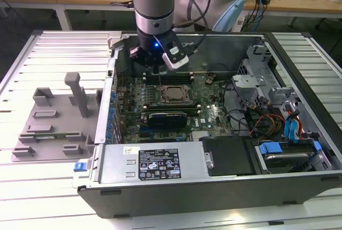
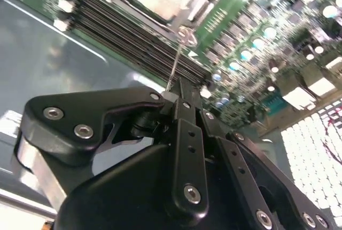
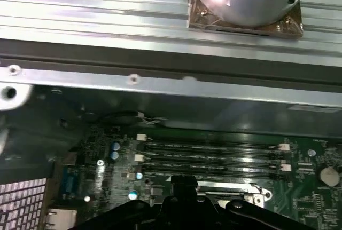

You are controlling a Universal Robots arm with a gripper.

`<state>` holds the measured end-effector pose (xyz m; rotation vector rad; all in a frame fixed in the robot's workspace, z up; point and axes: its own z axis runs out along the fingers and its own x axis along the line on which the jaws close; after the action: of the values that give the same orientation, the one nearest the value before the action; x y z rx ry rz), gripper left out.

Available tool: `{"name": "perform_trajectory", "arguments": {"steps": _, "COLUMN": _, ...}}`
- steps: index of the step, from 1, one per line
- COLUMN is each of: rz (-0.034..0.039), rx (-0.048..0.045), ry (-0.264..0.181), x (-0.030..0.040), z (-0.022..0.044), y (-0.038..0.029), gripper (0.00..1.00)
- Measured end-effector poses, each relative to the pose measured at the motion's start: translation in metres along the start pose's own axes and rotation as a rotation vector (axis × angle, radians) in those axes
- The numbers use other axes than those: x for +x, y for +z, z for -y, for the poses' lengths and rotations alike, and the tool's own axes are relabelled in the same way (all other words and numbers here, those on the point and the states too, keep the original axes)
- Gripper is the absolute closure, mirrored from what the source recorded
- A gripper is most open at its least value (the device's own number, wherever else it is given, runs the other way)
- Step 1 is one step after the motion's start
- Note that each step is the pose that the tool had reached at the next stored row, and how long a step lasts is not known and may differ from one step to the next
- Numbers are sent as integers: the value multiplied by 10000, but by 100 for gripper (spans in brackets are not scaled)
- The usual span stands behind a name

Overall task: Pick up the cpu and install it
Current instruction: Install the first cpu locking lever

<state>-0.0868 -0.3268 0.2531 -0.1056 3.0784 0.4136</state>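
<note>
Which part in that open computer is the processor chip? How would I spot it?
Look inside the open grey computer case, at the green motherboard lying flat in it. The cpu is the small square chip with a silvery metal top, just in front of the black gripper. Unlike the long black memory slots beside it, it is square and shiny.

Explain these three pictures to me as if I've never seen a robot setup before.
The exterior view looks down on an open computer case lying on a slatted metal table. A robot arm reaches into it from above. Its hand hangs over the green motherboard, just behind the cpu, a silver square sitting in its socket. The two wrist views come from cameras riding on the arm: both show the black hand close up above the memory slots. A grey plastic fixture lies beside the case.
</note>
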Motion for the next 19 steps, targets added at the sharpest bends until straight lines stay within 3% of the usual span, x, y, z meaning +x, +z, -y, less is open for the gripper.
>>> {"name": "perform_trajectory", "arguments": {"steps": 2, "rz": -2, "rx": 1, "ry": -2, "x": -177, "z": 17, "y": 7, "gripper": 89}}
{"name": "perform_trajectory", "arguments": {"steps": 7, "rz": 5, "rx": 1, "ry": 22, "x": -192, "z": 26, "y": 30, "gripper": 89}}
{"name": "perform_trajectory", "arguments": {"steps": 8, "rz": 51, "rx": 13, "ry": 195, "x": -192, "z": 31, "y": 49, "gripper": 89}}
{"name": "perform_trajectory", "arguments": {"steps": 10, "rz": 277, "rx": 65, "ry": 1032, "x": -190, "z": 43, "y": 90, "gripper": 89}}
{"name": "perform_trajectory", "arguments": {"steps": 14, "rz": 417, "rx": 86, "ry": 1543, "x": -188, "z": 59, "y": 152, "gripper": 89}}
{"name": "perform_trajectory", "arguments": {"steps": 19, "rz": 675, "rx": 129, "ry": 2496, "x": -215, "z": 83, "y": 230, "gripper": 89}}
